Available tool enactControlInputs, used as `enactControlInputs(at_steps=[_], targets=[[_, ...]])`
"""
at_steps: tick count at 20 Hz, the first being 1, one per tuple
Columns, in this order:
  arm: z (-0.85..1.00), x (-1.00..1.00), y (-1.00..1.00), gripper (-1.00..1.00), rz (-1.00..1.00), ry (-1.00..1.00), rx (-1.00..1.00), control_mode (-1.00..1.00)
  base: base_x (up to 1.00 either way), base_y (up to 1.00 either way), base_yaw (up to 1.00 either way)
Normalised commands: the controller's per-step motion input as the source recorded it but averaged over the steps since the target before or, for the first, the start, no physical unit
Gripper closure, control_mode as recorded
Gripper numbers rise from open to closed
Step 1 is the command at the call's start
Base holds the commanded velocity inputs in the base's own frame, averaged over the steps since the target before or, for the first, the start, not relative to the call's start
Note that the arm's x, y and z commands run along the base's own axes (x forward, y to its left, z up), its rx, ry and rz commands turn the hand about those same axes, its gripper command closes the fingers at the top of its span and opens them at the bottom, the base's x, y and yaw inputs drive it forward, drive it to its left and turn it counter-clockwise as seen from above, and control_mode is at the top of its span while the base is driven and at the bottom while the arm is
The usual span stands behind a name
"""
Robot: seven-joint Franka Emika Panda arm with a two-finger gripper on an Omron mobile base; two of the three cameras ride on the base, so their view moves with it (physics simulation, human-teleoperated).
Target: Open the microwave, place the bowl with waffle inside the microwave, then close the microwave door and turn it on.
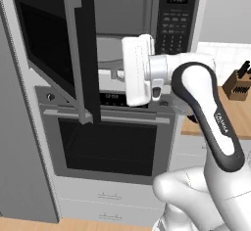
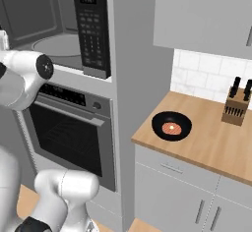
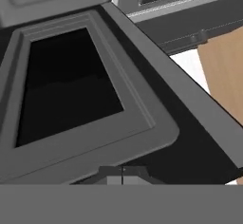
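Microwave door [image 1: 54,44] stood swung open, black with grey bar handle; black bowl with waffle [image 2: 172,126] sat near desk's [image 2: 211,142] front-left corner; pincer [image 3: 122,174] together, empty.

Robot arm [image 1: 196,98]: glossy white rounded shells, dark grey joint bands, small white lettering on one band; blocky white hand housing behind the jaws; dark finger tips [image 3: 122,172].

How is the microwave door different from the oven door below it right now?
The microwave door is swung open to the left, while the oven door is shut. The microwave door has a long upright grey bar handle; the oven door's handle runs level across its top. The microwave door is black-framed; the oven door is steel-framed. Both have dark glass windows.
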Motion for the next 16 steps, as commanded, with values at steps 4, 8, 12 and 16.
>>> enactControlInputs(at_steps=[4, 8, 12, 16], targets=[[0.0, 0.36, 0.37, 1.0, 0.29, 0.0, 0.0, -1.0, 0.0, 0.0, 0.0], [-0.02, 0.35, 0.77, 1.0, 0.14, 0.0, 0.0, -1.0, 0.0, 0.0, 0.0], [0.0, 0.24, 0.82, 1.0, 0.09, -0.01, 0.0, -1.0, 0.0, 0.0, 0.0], [0.0, 0.01, 0.83, 1.0, 0.05, -0.07, 0.0, -1.0, 0.0, 0.0, 0.0]])
